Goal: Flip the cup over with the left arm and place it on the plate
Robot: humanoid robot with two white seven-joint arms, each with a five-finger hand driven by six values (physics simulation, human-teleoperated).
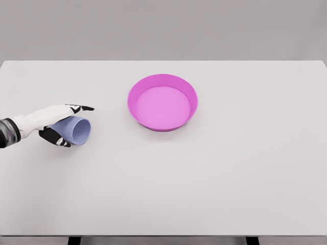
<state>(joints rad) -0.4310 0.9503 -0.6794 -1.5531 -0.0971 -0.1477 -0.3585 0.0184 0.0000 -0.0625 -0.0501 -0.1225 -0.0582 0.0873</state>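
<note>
We see lavender cup [76, 129] on side, mouth facing right, left hand [51, 122] fingers wrapped around it, frame left; pink plate [192, 99] well apart; open white table [214, 184] between.

A plate [162, 102] sits on the table [230, 178], midway between left and right and toward the far side. Well to its left, near the table's left edge, a cup [76, 130] lies on its side with its mouth turned toward the right and the near side. The left hand [51, 122] comes in from the left edge and is wrapped round the cup, fingers over its top and thumb below it.
</note>
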